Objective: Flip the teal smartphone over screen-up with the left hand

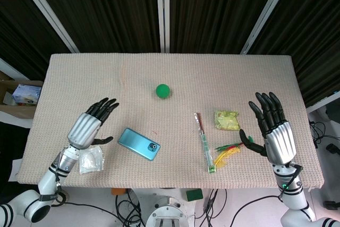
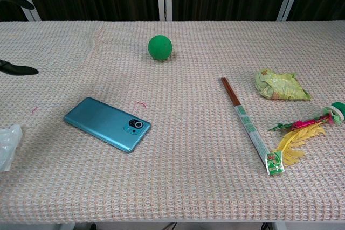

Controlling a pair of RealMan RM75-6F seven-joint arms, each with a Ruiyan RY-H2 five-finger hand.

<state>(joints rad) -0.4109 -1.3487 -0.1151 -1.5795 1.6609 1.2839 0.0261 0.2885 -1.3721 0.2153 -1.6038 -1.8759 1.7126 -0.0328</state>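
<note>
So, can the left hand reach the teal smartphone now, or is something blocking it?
Probably yes. The left hand is open just beside the teal smartphone, with only bare cloth between them. The plastic bag lies off to the side.

no readable text, chopstick wrapper point(image 2: 253, 133) print too small to make out

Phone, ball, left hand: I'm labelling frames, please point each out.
Phone point(image 2: 107, 124): chest view, middle of its teal back.
Ball point(image 1: 163, 91): head view, its centre.
Left hand point(image 1: 87, 127): head view, its silver back.
</note>
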